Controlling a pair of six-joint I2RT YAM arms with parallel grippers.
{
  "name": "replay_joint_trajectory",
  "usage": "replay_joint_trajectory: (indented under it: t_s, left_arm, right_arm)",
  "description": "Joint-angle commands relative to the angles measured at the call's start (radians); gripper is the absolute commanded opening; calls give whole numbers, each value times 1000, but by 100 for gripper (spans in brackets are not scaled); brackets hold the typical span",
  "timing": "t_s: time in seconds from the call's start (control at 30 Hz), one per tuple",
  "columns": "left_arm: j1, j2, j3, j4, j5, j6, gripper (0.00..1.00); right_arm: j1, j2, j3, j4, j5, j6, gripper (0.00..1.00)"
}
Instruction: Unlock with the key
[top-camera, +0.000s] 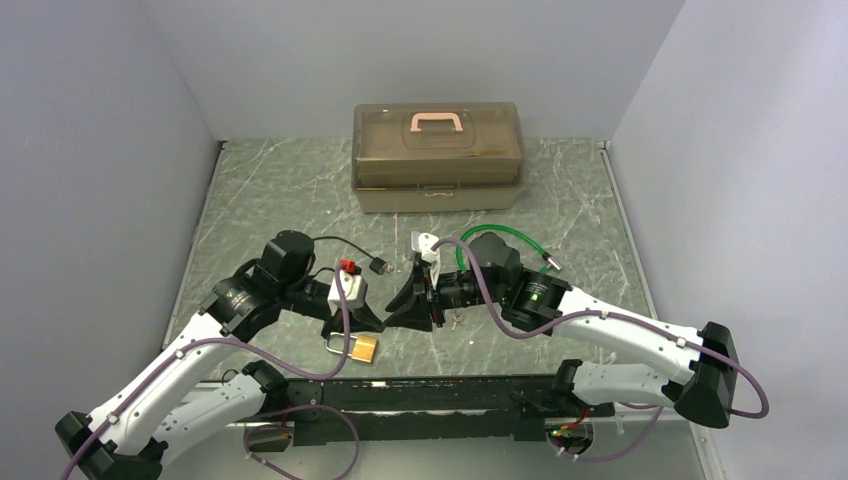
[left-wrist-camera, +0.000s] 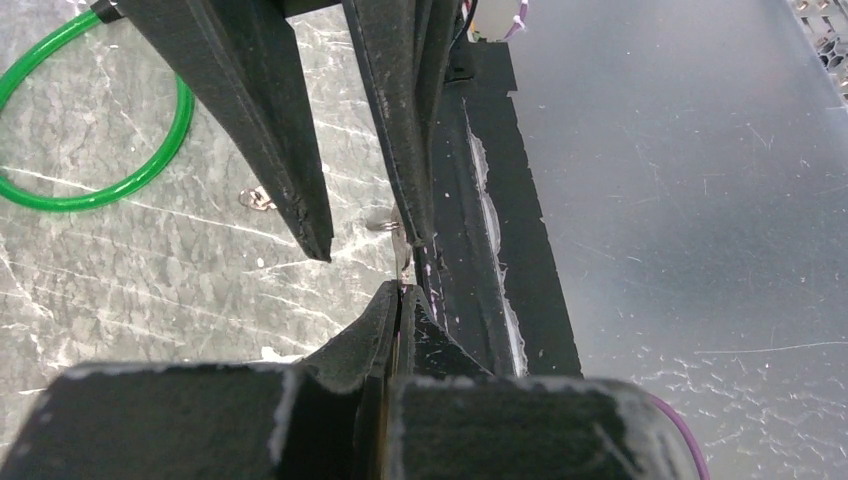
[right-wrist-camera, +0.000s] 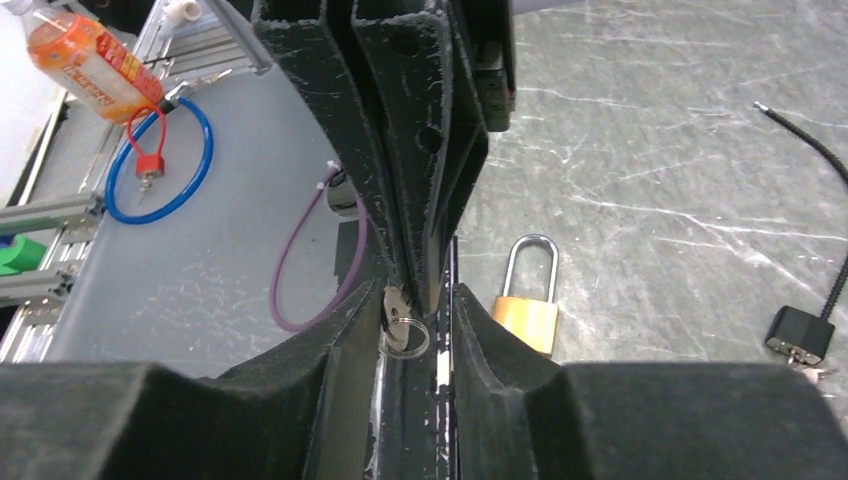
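Brass and boxy, the padlock lies flat on the stone-look surface, with its shiny steel loop pushed in. We see the left gripper pinched tight on the small silver key with its round ring, near the padlock. The right gripper holds its rough black fingers apart around the key.

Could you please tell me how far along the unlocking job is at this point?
Done: the key is off the table, pinched in the shut left gripper. In hand: the right gripper stands with jaws apart around the key's head, apparently a handover. Left: the padlock lies on the table with its shackle closed, untouched; the key has yet to go in and turn.
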Motion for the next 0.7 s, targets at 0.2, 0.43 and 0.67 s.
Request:
replay_joint_trajectory:
  t_s: [0.2, 0.43, 0.67]
  left_arm:
    - [3, -1, 86, -9, 24, 20, 0]
    - [3, -5, 94, -35, 46, 28, 50]
    - [4, -23, 49, -82, 18, 75, 53]
  right_arm:
    - [-1, 52, 103, -150, -91, -116, 0]
    - [-1, 10, 56, -77, -42, -94, 0]
    - [-1, -53, 12, -35, -22, -78, 0]
